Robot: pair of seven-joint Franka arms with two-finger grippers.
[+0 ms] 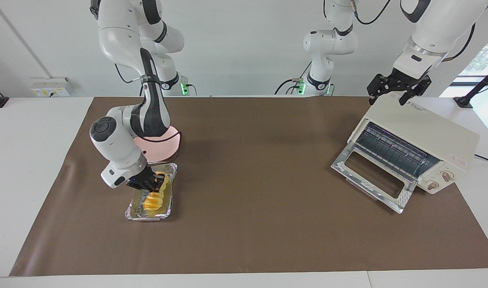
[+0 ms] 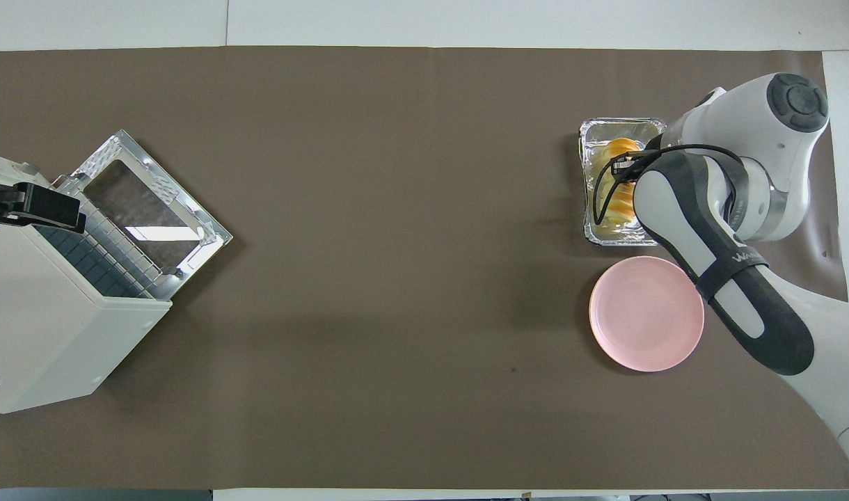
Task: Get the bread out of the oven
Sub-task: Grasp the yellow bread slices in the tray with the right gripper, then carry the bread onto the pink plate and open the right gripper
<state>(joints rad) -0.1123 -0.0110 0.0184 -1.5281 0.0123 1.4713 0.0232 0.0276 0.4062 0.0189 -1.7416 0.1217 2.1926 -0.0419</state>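
The golden ridged bread (image 1: 153, 199) (image 2: 617, 200) lies in a crinkled foil tray (image 1: 137, 215) (image 2: 621, 239) at the right arm's end of the table. My right gripper (image 1: 155, 183) is down in the tray, shut on the middle of the bread. In the overhead view that gripper shows beside the right forearm. The cream oven (image 1: 426, 134) (image 2: 45, 320) stands at the left arm's end with its glass door (image 1: 371, 176) (image 2: 146, 202) dropped open and its rack bare. My left gripper (image 1: 399, 91) (image 2: 45, 212) hovers open over the oven's top edge.
A pink plate (image 1: 171, 146) (image 2: 646, 313) sits beside the foil tray, nearer the robots, partly covered by the right arm in the facing view. A brown mat (image 1: 248, 168) covers the table between tray and oven.
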